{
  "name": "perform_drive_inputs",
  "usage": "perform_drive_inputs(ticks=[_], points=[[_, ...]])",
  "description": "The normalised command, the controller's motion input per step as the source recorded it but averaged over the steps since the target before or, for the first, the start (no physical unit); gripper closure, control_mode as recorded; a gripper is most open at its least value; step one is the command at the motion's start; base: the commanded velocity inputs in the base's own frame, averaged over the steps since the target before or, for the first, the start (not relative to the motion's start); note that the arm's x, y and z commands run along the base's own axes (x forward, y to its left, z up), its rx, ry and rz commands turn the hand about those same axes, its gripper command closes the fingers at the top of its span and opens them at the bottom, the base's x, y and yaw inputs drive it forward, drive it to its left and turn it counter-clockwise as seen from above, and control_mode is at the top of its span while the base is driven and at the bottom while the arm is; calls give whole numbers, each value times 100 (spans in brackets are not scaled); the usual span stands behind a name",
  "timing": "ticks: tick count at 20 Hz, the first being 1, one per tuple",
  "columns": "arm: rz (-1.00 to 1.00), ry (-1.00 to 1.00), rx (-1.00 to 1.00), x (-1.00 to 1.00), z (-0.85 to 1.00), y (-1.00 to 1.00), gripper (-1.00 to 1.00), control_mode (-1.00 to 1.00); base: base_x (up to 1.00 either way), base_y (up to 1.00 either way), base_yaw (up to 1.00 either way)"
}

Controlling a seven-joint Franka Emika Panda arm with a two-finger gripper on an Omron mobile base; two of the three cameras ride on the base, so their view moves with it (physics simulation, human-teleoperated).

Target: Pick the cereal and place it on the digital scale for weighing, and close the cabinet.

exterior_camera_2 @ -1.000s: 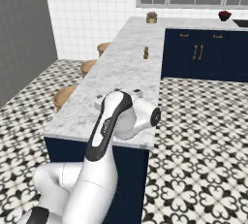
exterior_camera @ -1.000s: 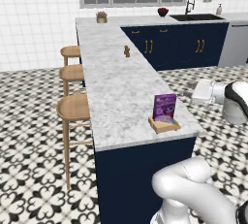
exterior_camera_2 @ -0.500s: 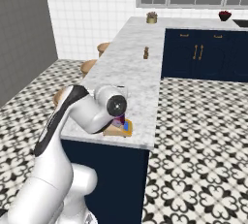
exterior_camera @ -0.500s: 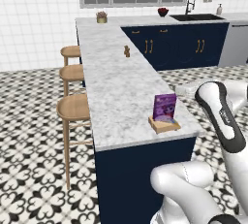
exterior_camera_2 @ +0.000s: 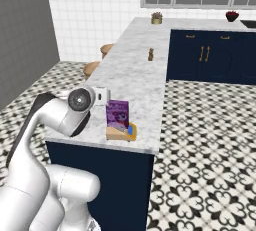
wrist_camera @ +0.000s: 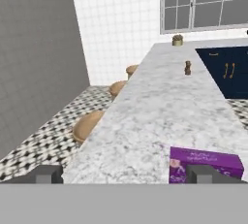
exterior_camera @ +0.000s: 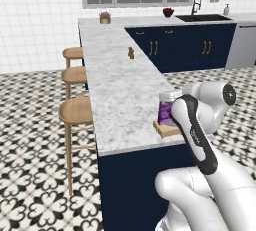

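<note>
purple cereal box (exterior_camera_2: 117, 114) upright on tan square scale (exterior_camera_2: 121, 133), near end of white marble counter (exterior_camera_2: 135, 70) | two-finger gripper (wrist_camera: 126, 174) released, jaws wide, just beside box, holding nothing

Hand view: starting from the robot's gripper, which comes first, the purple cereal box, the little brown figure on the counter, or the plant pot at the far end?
From the gripper:
1. The cereal, right beside the right fingertip.
2. The brown figure, midway along the counter.
3. The plant pot, at the far end under the window.
</note>
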Motion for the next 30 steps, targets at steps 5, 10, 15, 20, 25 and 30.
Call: perform_drive_inputs(ticks=[5,10,15,20,25,30], points=[[-4,10,0,-53,0,1,-100,-100,0,0,0],[-3,45,-11,-32,43,10,-100,-100,0,0,0],[-9,27,-11,-4,6,3,-100,-100,0,0,0],[-1,0,-8,-30,-24,0,-100,-100,0,0,0],[0,0,-3,-29,-40,0,-100,-100,0,0,0],[0,0,-1,-4,-16,0,-100,100,-9,-12,-1]])
